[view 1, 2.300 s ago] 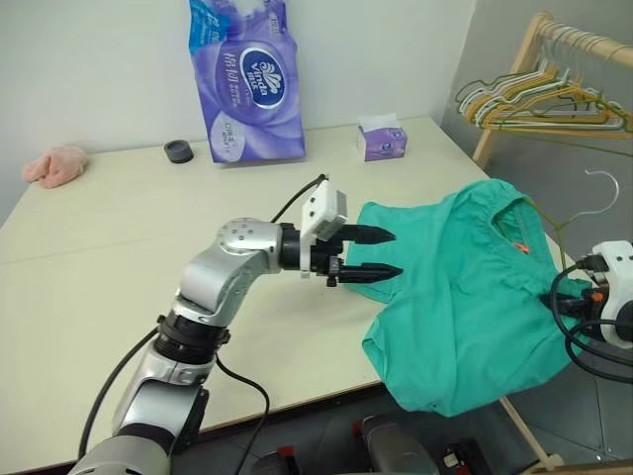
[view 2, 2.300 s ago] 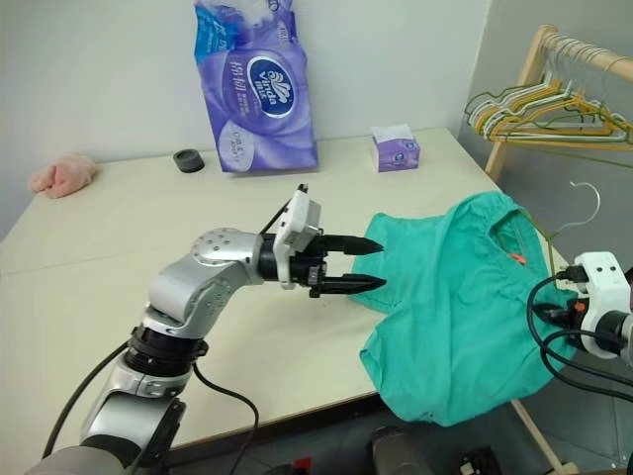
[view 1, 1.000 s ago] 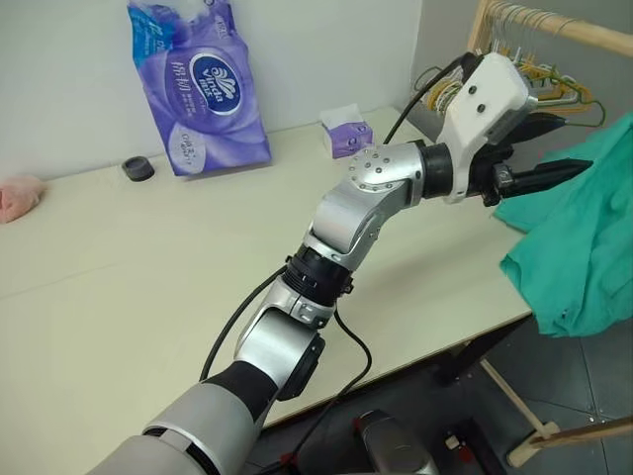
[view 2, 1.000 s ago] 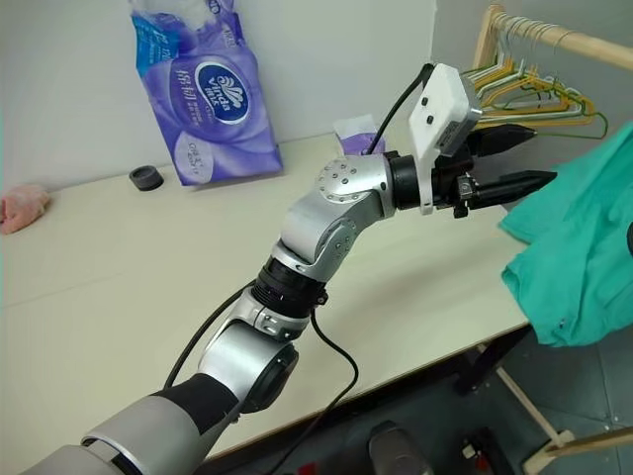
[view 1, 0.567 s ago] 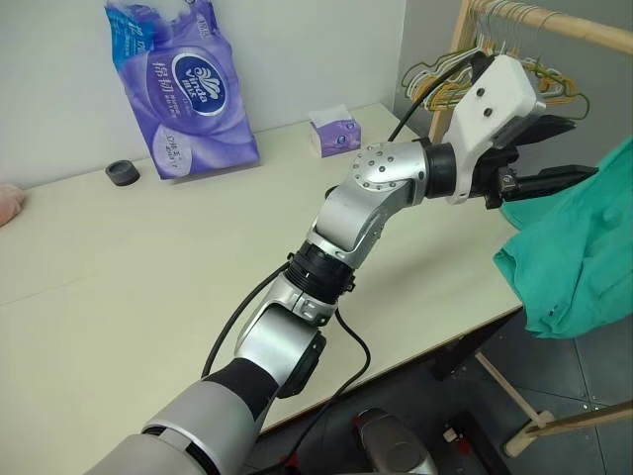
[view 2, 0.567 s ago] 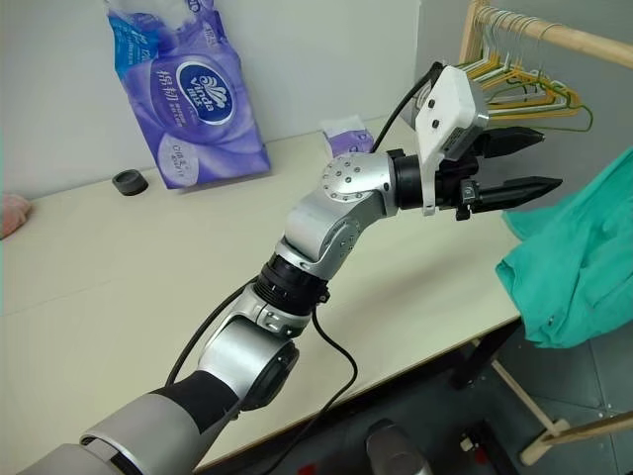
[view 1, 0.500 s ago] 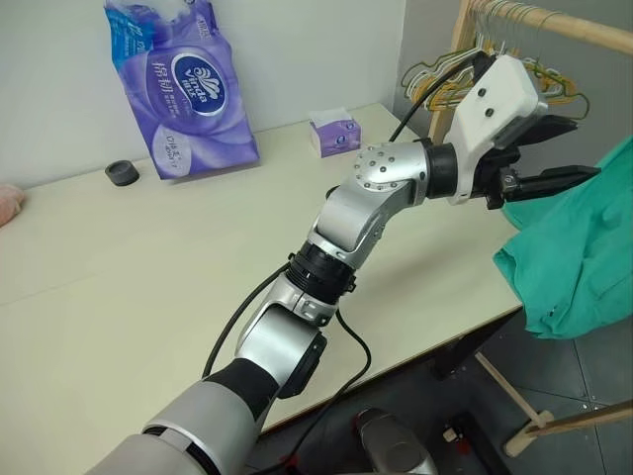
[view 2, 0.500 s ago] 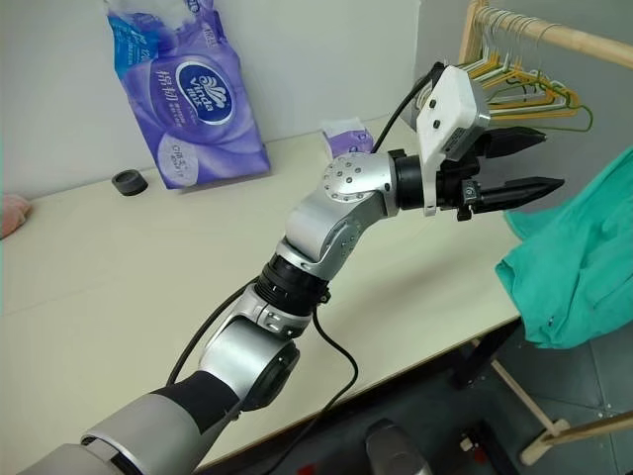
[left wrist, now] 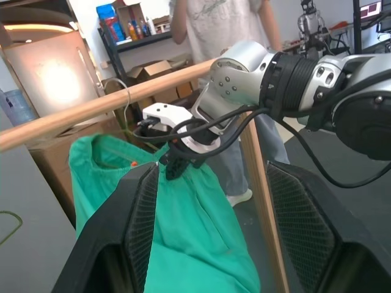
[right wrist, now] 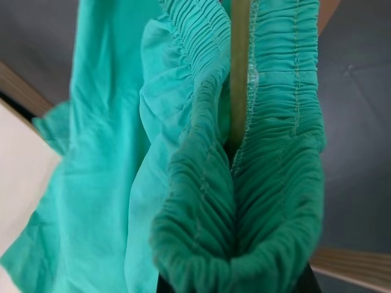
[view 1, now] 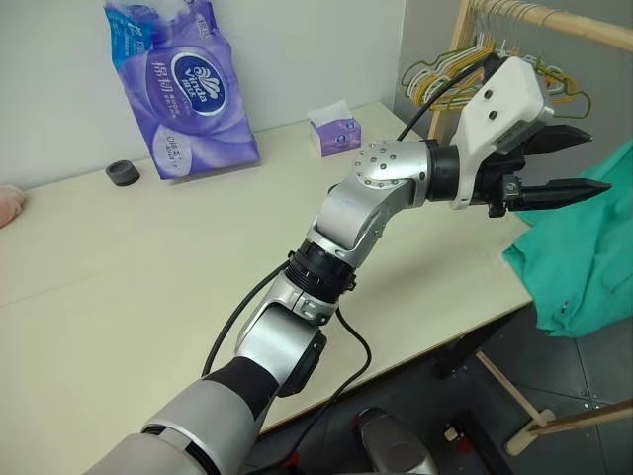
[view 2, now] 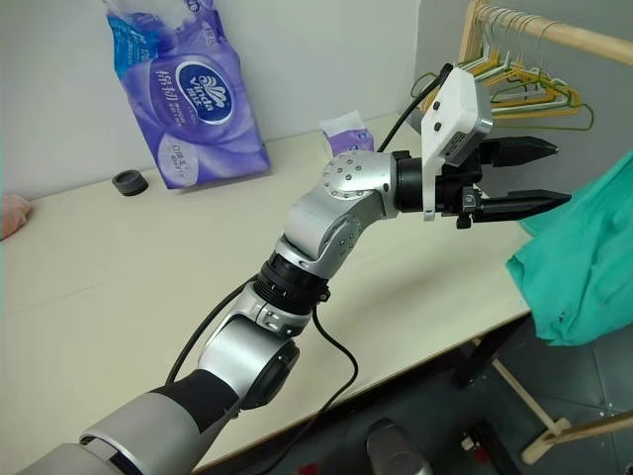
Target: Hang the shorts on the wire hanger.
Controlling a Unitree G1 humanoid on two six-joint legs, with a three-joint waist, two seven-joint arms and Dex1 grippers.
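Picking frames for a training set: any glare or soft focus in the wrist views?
Left wrist view: a lit panel behind the wooden rail blooms white. Right wrist view: the shorts sit too close, their waistband gathers soft.

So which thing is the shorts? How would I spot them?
Find the wooden clothes rail past the table's right end. Just in front of it, the shorts hang off the table's edge, pinched at their gathered waistband by the right gripper, with the left gripper open nearby. They are soft teal-green cloth, unlike the thin wire hangers bunched on the rail.
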